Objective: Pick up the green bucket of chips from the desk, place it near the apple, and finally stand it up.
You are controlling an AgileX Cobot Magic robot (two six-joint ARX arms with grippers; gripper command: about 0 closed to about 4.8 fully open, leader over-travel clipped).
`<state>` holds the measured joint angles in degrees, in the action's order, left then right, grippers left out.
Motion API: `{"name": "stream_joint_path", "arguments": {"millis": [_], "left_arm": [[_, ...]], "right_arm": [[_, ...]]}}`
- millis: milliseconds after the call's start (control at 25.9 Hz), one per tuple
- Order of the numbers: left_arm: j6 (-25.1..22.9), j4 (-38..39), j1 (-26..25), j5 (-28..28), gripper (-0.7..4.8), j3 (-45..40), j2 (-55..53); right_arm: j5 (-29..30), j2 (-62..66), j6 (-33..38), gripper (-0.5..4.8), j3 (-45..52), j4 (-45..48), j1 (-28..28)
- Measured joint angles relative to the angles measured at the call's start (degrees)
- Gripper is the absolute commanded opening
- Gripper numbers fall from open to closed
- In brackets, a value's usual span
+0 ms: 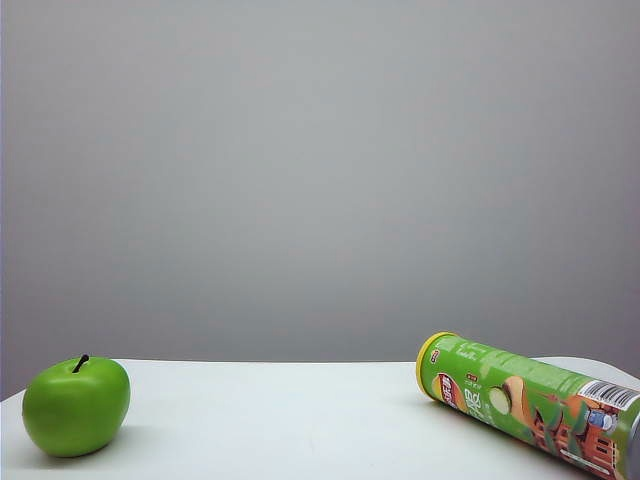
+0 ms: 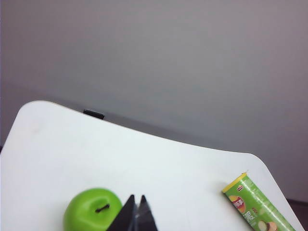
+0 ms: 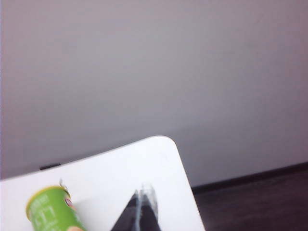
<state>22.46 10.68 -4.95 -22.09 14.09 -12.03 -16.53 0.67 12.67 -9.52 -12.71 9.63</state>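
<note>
the apple sits at the left of the desk, with the left gripper short of it, fingers pressed together on nothing. the green bucket of chips lies on its side at the right, well apart from the apple. the right gripper is held well above the desk, fingers also pressed together, empty.

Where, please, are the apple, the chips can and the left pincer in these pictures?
apple [image 1: 76, 407]: exterior view, middle of its skin.
chips can [image 1: 520, 400]: exterior view, its green side.
left pincer [image 2: 136, 208]: left wrist view, between its closed tips.
</note>
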Motion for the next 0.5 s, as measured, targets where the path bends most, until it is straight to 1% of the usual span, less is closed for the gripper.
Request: {"name": "stream_joint_path", "arguments": {"millis": [39,193,347,424,501], "left_arm": [[-1.49,0.13,0.00,-1.01,-0.06,3.63,-4.09],[-5.07,1.92,0.00,-2.14,-0.06,12.07,-12.50],[-10.19,1.60,0.00,-2.29,-0.06,19.61,-21.18],[-11.23,2.69,0.04,-3.63,-0.06,23.32,-29.83],[-11.30,3.69,0.04,-6.23,-0.06,24.96,-33.66]], "right_arm": [[-0.04,0.22,0.42,-0.04,-0.83,0.09,-0.02],[-0.22,3.76,1.05,-0.04,-3.34,0.22,-0.02],[-0.24,11.54,0.94,-0.04,-8.26,0.83,-0.02],[-0.17,18.91,0.74,-0.04,-12.11,5.29,-0.02],[0.92,23.04,-1.25,-0.04,-13.73,9.05,-0.02]]}}
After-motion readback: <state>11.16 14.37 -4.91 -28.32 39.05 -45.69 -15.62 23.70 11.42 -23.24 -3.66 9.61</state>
